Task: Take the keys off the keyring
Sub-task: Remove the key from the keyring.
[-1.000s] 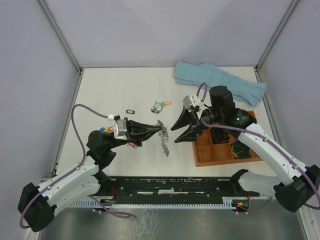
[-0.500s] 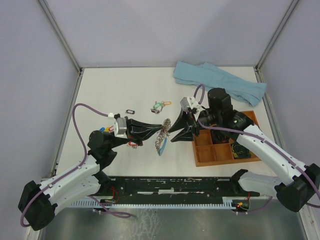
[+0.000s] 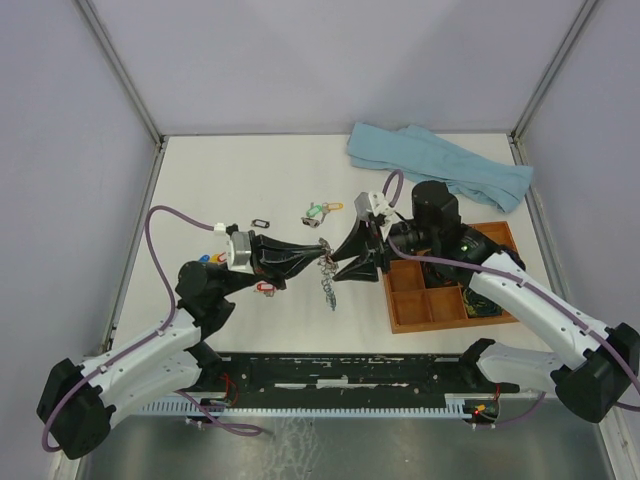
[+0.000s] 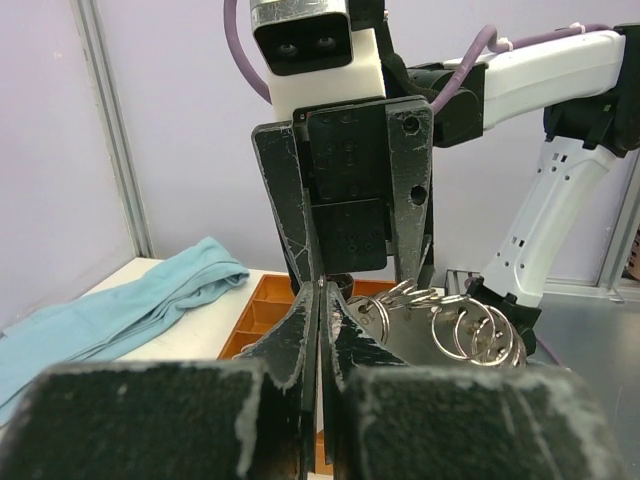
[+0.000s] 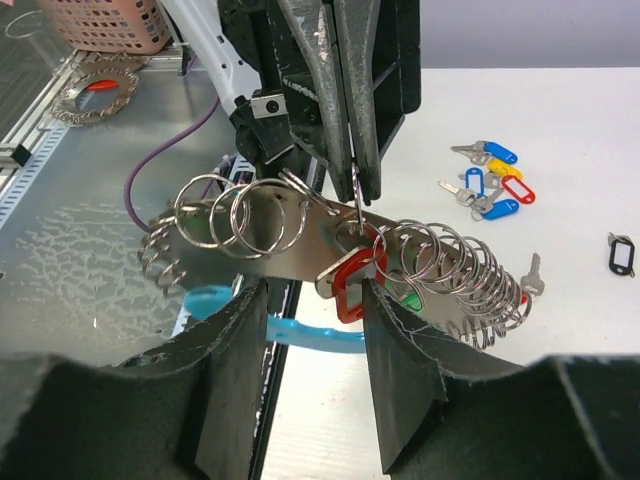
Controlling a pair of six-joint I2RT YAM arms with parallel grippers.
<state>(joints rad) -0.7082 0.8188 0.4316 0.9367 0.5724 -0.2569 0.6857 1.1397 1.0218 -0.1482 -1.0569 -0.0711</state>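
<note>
My left gripper (image 3: 318,253) is shut on a small split ring of the keyring (image 3: 327,276) and holds it above the table. In the right wrist view the keyring (image 5: 430,270) is a jagged row of silver rings with a light-blue arc (image 5: 300,331) below. A red-tagged key (image 5: 352,284) hangs on it. My right gripper (image 3: 345,262) is open, its jaws on either side of the ring, and the red tag lies against the right finger (image 5: 395,330). In the left wrist view the shut fingertips (image 4: 320,290) meet before the right gripper (image 4: 350,200).
Loose keys with green and yellow tags (image 3: 321,211) lie behind the grippers, and others with blue, yellow and red tags (image 3: 210,260) lie left. A black tag frame (image 3: 260,221) is nearby. A wooden tray (image 3: 408,310) holds black cable bundles. A blue cloth (image 3: 440,165) lies at the back right.
My right gripper has moved left to the keyring, and its open jaws now straddle it. The keyring has swung a little in my left gripper.
</note>
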